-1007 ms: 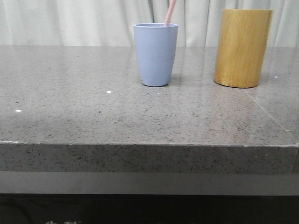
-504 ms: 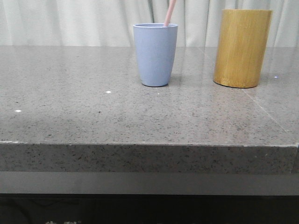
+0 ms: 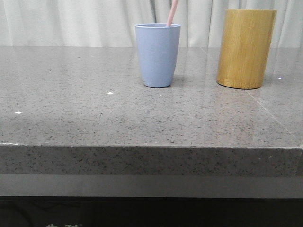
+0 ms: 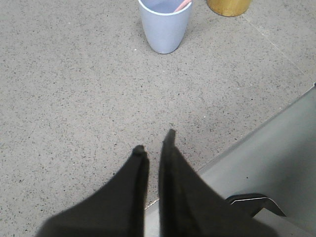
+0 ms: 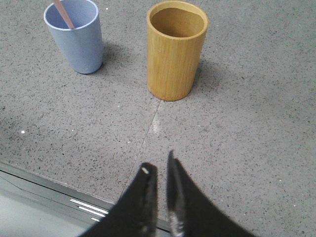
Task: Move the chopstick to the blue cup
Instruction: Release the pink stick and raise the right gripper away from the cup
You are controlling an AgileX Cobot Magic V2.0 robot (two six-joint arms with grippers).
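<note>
The blue cup point(image 3: 157, 55) stands upright on the grey stone table, near the back middle. The pale pink chopstick point(image 3: 172, 13) stands inside it, leaning against the rim and sticking up past the frame top. From the wrists I see the blue cup point(image 4: 164, 24) point(image 5: 75, 33) with the chopstick point(image 4: 183, 5) point(image 5: 63, 13) in it. My left gripper point(image 4: 155, 143) hovers over the table's front edge, well short of the cup, its jaws nearly together with nothing between. My right gripper point(image 5: 159, 165) is also back at the front edge, jaws nearly closed and empty.
A taller yellowish-brown bamboo cylinder point(image 3: 245, 48) point(image 5: 176, 49) stands to the right of the cup, empty inside. White curtains hang behind the table. The table's front edge point(image 3: 151, 147) drops to a grey ledge below.
</note>
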